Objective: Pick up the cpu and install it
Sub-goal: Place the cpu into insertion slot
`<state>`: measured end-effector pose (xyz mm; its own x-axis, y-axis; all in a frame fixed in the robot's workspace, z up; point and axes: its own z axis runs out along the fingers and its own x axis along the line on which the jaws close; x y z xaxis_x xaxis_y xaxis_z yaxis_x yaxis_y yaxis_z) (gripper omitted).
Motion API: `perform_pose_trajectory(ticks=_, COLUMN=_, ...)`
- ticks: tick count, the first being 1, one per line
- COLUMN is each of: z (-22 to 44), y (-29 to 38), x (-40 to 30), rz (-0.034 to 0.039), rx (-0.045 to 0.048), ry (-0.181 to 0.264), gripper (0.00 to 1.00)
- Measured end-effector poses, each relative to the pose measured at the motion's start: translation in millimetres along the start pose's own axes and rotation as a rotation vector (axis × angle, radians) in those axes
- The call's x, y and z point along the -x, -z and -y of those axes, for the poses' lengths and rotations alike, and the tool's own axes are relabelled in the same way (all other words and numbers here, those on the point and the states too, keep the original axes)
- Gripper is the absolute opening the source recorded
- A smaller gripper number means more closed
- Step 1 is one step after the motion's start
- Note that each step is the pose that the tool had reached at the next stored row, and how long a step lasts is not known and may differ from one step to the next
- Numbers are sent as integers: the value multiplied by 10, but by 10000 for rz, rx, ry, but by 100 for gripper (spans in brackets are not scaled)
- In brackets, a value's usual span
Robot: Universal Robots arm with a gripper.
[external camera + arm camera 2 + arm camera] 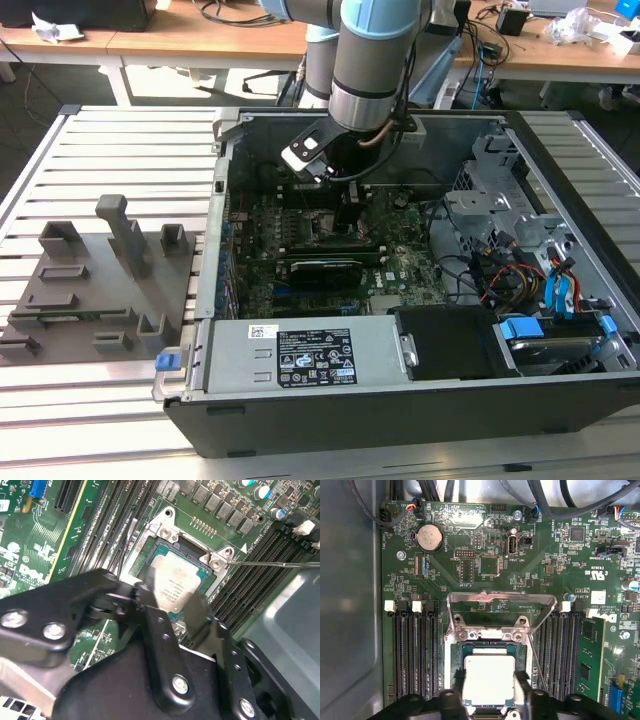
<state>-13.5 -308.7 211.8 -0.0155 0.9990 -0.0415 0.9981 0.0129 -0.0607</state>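
grey plastic fixture blocks (95, 290) stood at the exterior view's left on the ribbed metal tabletop (110, 130), well apart from the open black computer case (330, 415) at the middle. the arm (375, 60), silver and pale blue, hung down into the case over the green motherboard (400, 265). at the exterior view's right sat a perforated metal drive cage (500, 200) and blue and red cables (555, 285). that view gave the whole layout; the wrist views gave the close work.

in the first wrist view the black gripper (489, 692) was still partly open, its fingers on either side of the cpu (489, 677). the cpu, a flat square with a pale matte lid, lay level over the socket (454, 652); whether it was seated or just above was not clear. the shiny steel load plate (500, 598) stood swung open beyond it, black memory slots (412, 650) ran alongside, and a round coin battery (429, 537) lay farther off.

the second wrist view, more oblique, added the cpu's (175, 580) thin green rim, the gripper's (172, 605) angular bolted links, and a thin wire lever (270, 564) stretching away from the socket's corner.
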Motion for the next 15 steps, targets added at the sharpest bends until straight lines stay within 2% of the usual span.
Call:
perform_pose_trajectory(ticks=5, z=17, y=1, x=2, rz=6, rx=-1, ry=0, gripper=17)
perform_pose_trajectory(ticks=6, z=22, y=1, x=2, rz=5, rx=0, ry=2, gripper=17)
perform_pose_trajectory(ticks=7, z=33, y=-1, x=2, rz=5, rx=1, ry=6, gripper=11)
perform_pose_trajectory(ticks=14, z=37, y=-46, x=0, rz=7, rx=-9, ry=45, gripper=11)
perform_pose_trajectory(ticks=15, z=7, y=-83, x=1, rz=19, rx=-34, ry=50, gripper=11)
